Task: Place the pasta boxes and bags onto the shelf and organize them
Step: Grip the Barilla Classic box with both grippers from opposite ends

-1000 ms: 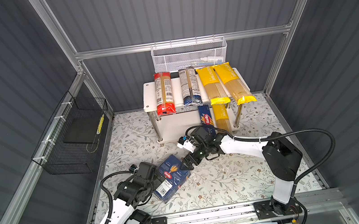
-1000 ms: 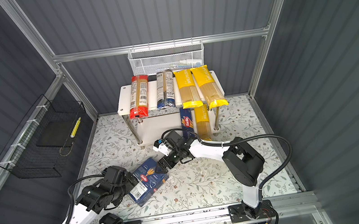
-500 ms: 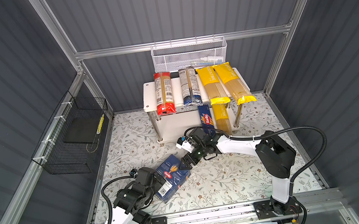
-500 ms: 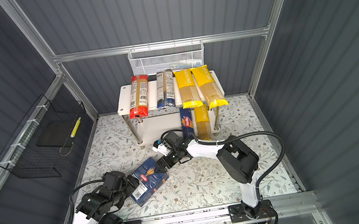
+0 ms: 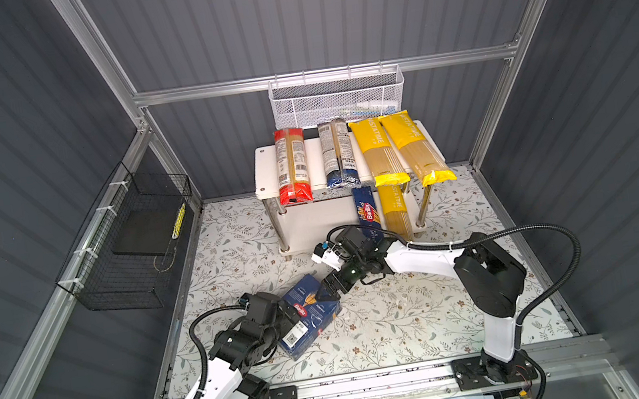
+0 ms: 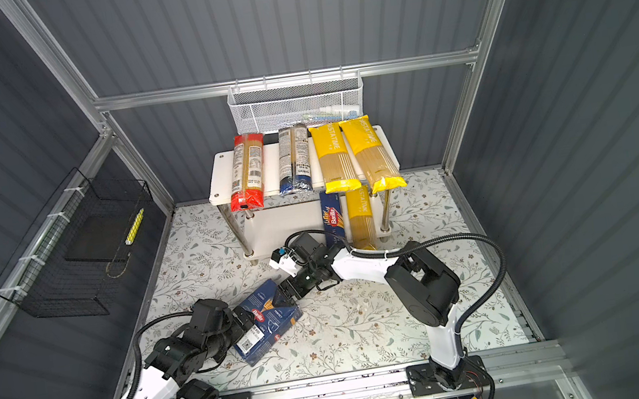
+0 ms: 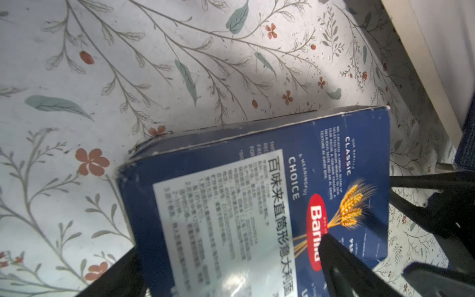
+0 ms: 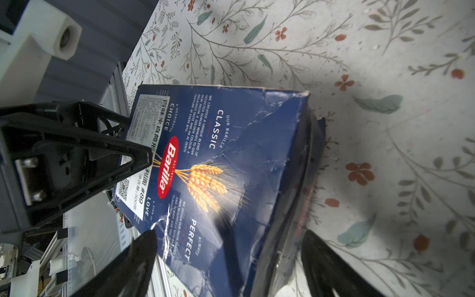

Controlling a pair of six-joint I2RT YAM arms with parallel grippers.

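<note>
The wide dark blue Barilla pasta box [image 5: 311, 315] [image 6: 267, 327] lies on the floral floor, its far end crumpled. My left gripper [image 5: 293, 319] [image 7: 231, 246] is open around its near end, one finger on the labelled face. My right gripper [image 5: 327, 289] [image 8: 231, 257] stands open, jaws straddling the far end. On the shelf [image 5: 262, 162], the top board carries a red-ended bag [image 5: 291, 166], a blue-ended bag [image 5: 338, 154] and two yellow bags [image 5: 376, 151]. On the lower board lie the narrow Barilla box [image 5: 368, 215] and a yellow bag [image 5: 394, 216].
A white mesh basket [image 5: 338, 99] hangs on the back wall above the shelf. A black wire basket [image 5: 130, 242] juts from the left wall. The chrome shelf posts [image 5: 280, 231] stand just behind my right gripper. An aluminium rail [image 5: 375, 382] runs along the front edge.
My right gripper has slid left onto the box's far end and its jaws have narrowed a little. The left arm has shifted a little to the right, still on the box.
</note>
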